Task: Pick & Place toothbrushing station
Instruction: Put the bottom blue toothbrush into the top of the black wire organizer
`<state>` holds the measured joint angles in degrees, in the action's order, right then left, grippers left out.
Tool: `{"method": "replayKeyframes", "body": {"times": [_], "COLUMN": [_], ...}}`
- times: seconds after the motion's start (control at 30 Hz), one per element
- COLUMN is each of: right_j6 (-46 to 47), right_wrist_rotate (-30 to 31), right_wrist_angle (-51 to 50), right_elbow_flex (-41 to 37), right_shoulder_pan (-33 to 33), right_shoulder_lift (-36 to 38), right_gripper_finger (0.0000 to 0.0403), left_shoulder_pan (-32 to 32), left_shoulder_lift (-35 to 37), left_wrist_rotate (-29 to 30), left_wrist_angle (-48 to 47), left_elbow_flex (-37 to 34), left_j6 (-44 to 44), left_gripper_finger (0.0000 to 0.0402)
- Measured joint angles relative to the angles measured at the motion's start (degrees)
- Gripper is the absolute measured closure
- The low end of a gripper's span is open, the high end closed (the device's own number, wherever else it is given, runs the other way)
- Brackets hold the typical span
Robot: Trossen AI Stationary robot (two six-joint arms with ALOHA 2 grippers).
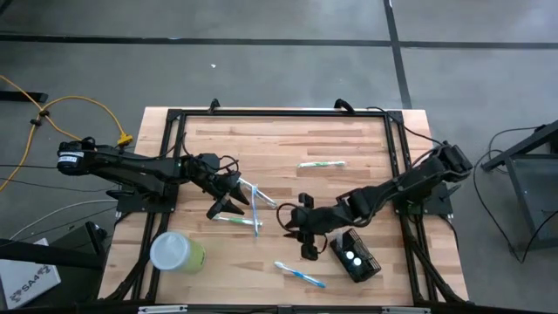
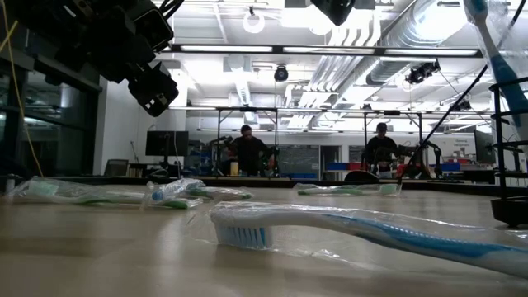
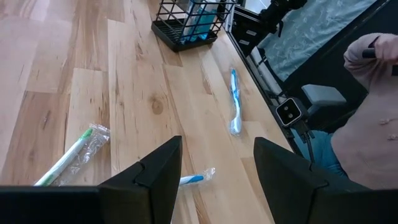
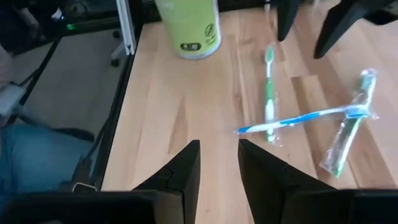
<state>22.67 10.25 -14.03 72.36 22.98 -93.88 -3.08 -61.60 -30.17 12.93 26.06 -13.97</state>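
Station [image 1: 359,260] sits lower right holding at least one brush, several brushes lie loose on the table [image 1: 349,139], left gripper [image 1: 228,199] gapes empty, right gripper [image 1: 296,234] half-parted, empty.

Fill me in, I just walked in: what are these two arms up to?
Neither arm holds anything. The left gripper hangs open over wrapped toothbrushes near the table's middle. The right gripper hovers with a narrow empty gap beside the black wire-mesh holder, which stands near the table's front right. One blue toothbrush lies loose by it; a green cup stands front left.
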Motion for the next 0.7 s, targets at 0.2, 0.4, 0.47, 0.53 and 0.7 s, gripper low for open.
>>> {"method": "replayKeyframes", "body": {"times": [0.2, 0.4, 0.47, 0.53, 0.7], "right_j6": [0.0, 0.0, 0.0, -0.1, -1.9], "right_wrist_rotate": [-3.4, -7.8, -9.6, -10.9, -11.8], "right_wrist_angle": [-1.4, -7.2, -9.2, -12.4, -18.7], "right_elbow_flex": [2.6, 6.6, 8.9, 11.8, 20.2], "right_shoulder_pan": [0.0, -0.6, -0.9, -0.5, 0.5], "right_shoulder_lift": [-0.4, -0.9, -2.5, -4.7, -10.8], "right_gripper_finger": [0.0302, 0.0302, 0.0302, 0.0302, 0.0302], "left_shoulder_pan": [0.0, 0.0, 0.0, 0.0, 0.0], "left_shoulder_lift": [0.0, 0.0, 0.0, 0.0, 0.0], "left_wrist_rotate": [0.0, 0.1, 0.1, 0.2, 0.2], "left_wrist_angle": [0.0, 0.0, 0.0, 0.0, 0.6], "left_elbow_flex": [0.0, 0.0, 0.0, 0.0, 0.0], "left_j6": [0.0, 0.0, -0.1, -0.1, -0.3], "left_gripper_finger": [0.0206, 0.0206, 0.0206, 0.0206, 0.0206]}}
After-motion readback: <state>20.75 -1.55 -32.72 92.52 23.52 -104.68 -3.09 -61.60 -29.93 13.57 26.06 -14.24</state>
